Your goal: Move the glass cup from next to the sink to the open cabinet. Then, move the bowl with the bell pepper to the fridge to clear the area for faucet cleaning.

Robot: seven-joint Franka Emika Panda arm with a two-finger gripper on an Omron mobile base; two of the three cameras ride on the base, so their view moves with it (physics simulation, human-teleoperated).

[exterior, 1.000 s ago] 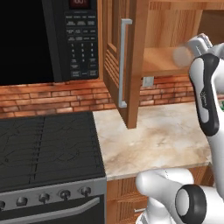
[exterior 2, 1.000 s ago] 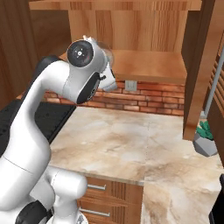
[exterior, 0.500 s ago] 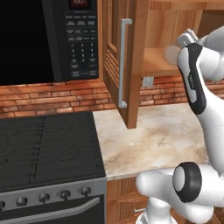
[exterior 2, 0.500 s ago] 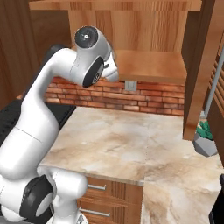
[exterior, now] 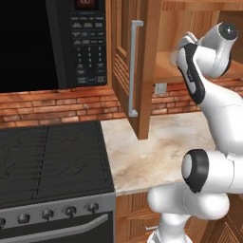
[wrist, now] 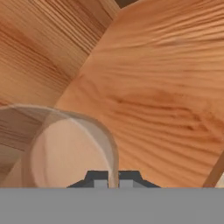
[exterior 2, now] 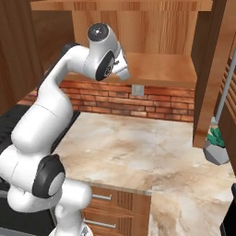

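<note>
The glass cup (wrist: 65, 148) is a pale see-through tumbler at the lower left of the hand view. My gripper (wrist: 113, 180) is shut on its rim, one fingertip on each side of the glass wall. Behind the cup lie the wooden shelf and inner wall of the open cabinet (wrist: 157, 87). From the right base view the arm's hand (exterior 2: 120, 69) reaches over the cabinet shelf (exterior 2: 161, 69). The cabinet's slatted door (exterior: 124, 61) with its silver bar handle (exterior: 135, 66) stands open left of the arm. The sink, faucet, bowl, bell pepper and fridge are out of view.
A black microwave (exterior: 52, 42) hangs left of the cabinet, above a black stove (exterior: 47, 156). Marble counter (exterior 2: 138, 147) runs under the cabinet, backed by brick with a wall outlet (exterior 2: 137, 90). A small potted plant (exterior 2: 215, 147) sits at the counter's right.
The arm has swung toward the cabinet, carrying the cup from in front of the opening to over the shelf. The grip has stayed shut.
</note>
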